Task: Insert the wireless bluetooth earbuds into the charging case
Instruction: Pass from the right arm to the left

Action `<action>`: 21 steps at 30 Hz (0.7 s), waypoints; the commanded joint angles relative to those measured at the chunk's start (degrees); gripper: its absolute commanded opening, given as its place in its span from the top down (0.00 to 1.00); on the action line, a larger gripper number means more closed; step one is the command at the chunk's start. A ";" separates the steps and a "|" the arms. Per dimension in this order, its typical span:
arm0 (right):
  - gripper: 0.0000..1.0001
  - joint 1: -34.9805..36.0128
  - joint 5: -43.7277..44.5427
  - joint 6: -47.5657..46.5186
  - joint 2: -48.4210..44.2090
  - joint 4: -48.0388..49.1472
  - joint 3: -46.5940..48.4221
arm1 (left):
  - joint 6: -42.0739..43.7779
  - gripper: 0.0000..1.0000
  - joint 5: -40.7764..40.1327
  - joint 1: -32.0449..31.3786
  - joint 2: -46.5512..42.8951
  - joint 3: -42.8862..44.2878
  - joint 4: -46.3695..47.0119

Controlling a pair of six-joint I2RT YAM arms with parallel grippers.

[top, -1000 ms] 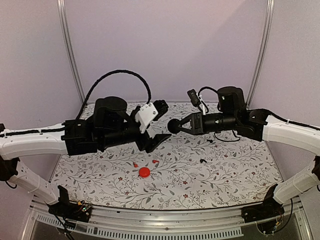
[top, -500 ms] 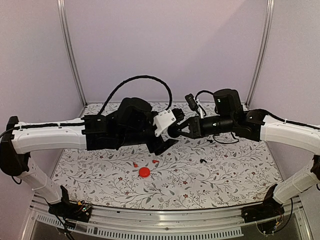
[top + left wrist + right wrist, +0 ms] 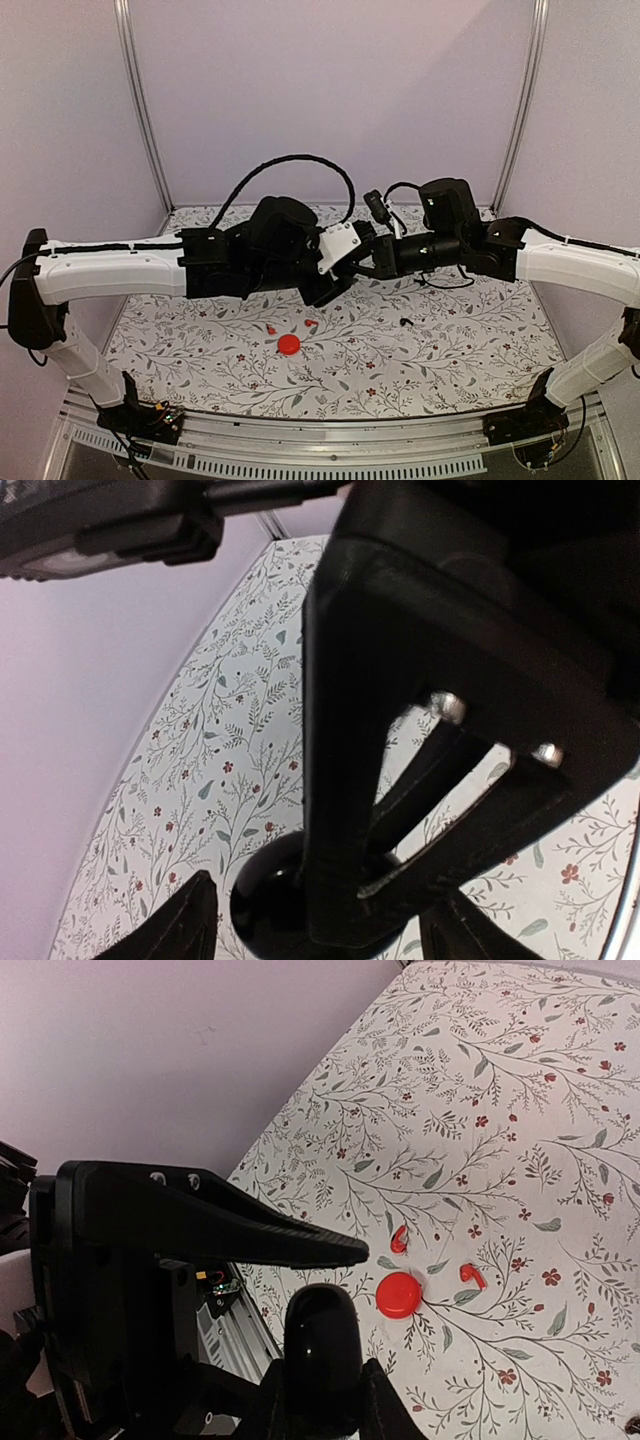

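Observation:
My right gripper [image 3: 322,1388] is shut on a glossy black charging case [image 3: 322,1330], held in the air above the middle of the table. My left gripper [image 3: 320,932] has come in around it. It is open, with one fingertip on each side of the black case [image 3: 262,905] and a gap on both sides. One left finger [image 3: 210,1222] shows above the case in the right wrist view. Two red earbuds [image 3: 399,1239] [image 3: 472,1276] lie on the table beside a red round case [image 3: 400,1294]. A black earbud [image 3: 405,322] lies further right.
The floral tablecloth [image 3: 450,350] covers the table. The red case [image 3: 289,344] and red earbuds [image 3: 271,329] [image 3: 310,323] sit near its front middle, below both arms. The two grippers [image 3: 352,262] [image 3: 374,260] meet in mid-air. A metal rail [image 3: 300,425] runs along the near edge.
My left arm has swung right until its gripper reached the black case in the right gripper, and its jaws have narrowed. The right gripper has barely moved, still holding the case.

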 commanded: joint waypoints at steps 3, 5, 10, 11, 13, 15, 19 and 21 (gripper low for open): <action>0.90 0.52 0.42 -0.63 0.58 -0.48 1.76 | 0.78 0.32 -2.06 -0.72 1.59 2.05 -1.19; 0.90 0.53 0.30 -0.69 0.78 -0.65 1.74 | 0.88 0.34 -2.41 -0.72 1.80 2.16 -1.26; 0.90 0.65 0.27 -0.75 1.02 -0.70 1.71 | 0.87 0.41 -2.83 -0.76 2.27 2.34 -1.35; 0.90 0.63 0.20 -0.72 1.13 -0.66 1.72 | 0.89 0.43 -2.85 -0.73 2.27 2.34 -1.35; 0.89 0.62 0.03 -0.78 1.16 -0.50 1.62 | 0.81 0.46 -2.80 -0.71 2.37 2.34 -1.35; 0.89 0.67 -0.07 -0.79 1.23 -0.48 1.64 | 0.77 0.49 -3.11 -0.71 2.29 2.41 -1.35; 0.82 0.63 -0.75 -0.65 1.34 -0.20 1.76 | 0.55 0.57 -2.60 -0.74 1.92 2.10 -0.73; 0.72 0.62 -1.03 -0.59 1.19 0.18 1.77 | 0.12 0.60 -2.02 -0.69 1.43 1.60 -0.05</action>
